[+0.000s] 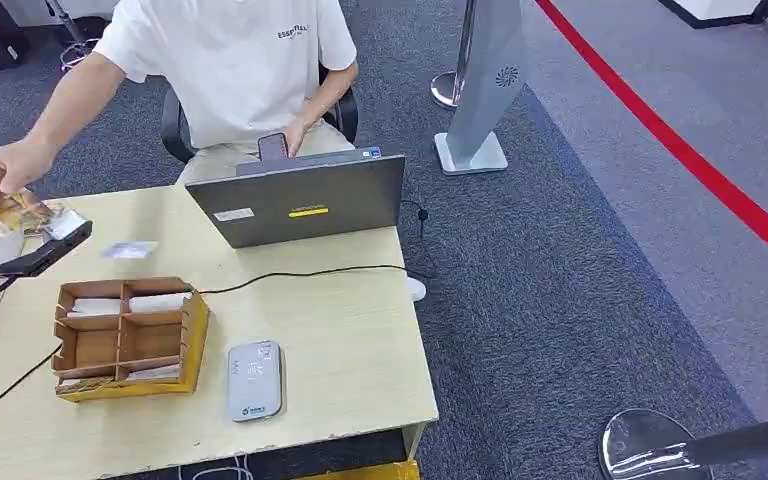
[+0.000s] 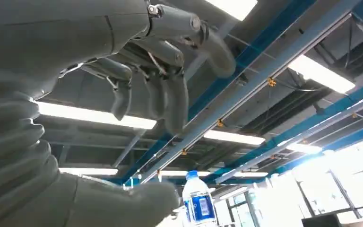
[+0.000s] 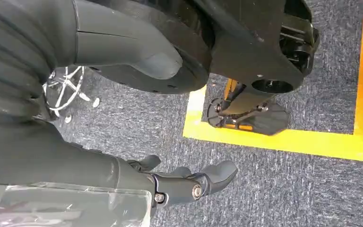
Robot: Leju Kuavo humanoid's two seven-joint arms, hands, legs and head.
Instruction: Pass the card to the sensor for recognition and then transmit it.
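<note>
left hand (image 2: pixel 165 94) hung with fingers apart, gripping nothing, a water bottle (image 2: pixel 198 205) near its thumb. right hand (image 3: pixel 189 182) was spread over carpet (image 3: pixel 283 189). head view showed the reader (image 1: pixel 255 379) on the table (image 1: pixel 350 340).

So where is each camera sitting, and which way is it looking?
Head view: high on the robot, looking down at the table with the card reader, divided box, laptop and a seated person.
Left wrist view: behind the left hand, facing up at ceiling lights; a water bottle pokes in.
Right wrist view: behind the hanging right hand, facing down at carpet with yellow floor tape.
Both wrist views show empty fingers.
</note>
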